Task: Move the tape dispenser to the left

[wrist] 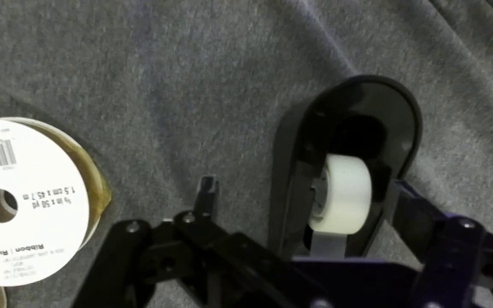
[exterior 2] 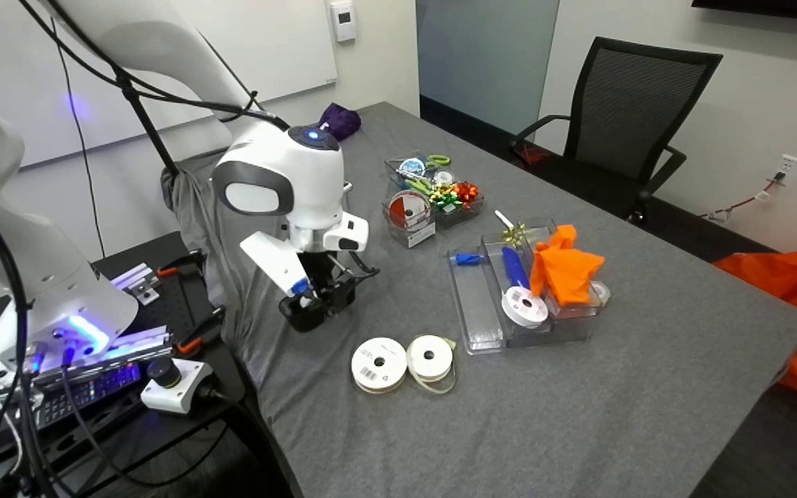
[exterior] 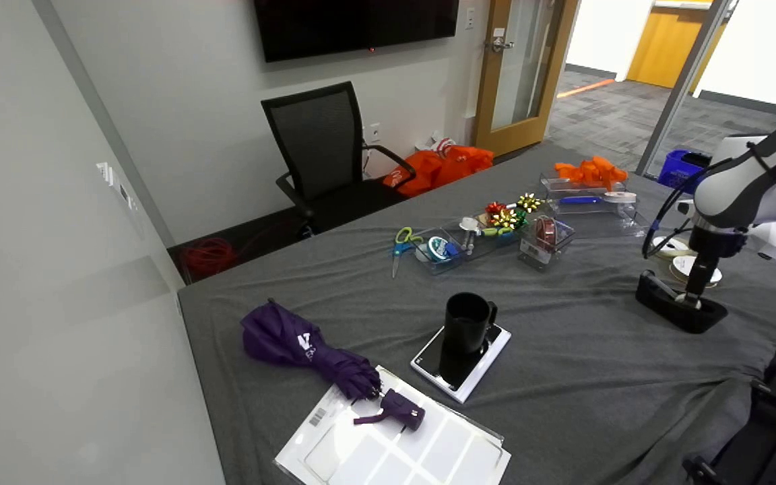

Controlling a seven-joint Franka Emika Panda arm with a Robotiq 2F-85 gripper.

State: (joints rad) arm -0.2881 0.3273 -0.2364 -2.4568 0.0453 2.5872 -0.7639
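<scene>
Close by the tape dispenser (exterior: 676,310) lie two white ribbon spools (exterior 2: 396,362).

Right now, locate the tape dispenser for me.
In the wrist view, the tape dispenser lies right of centre on the grey cloth, at the open gripper, with a white ribbon spool to its left.

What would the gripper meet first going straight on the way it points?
Probably the tape dispenser: in the wrist view it shows between the spread fingers, its edge close to one fingertip. Depth is unclear; the gripper might straddle it and meet the gray tablecloth first.
</scene>
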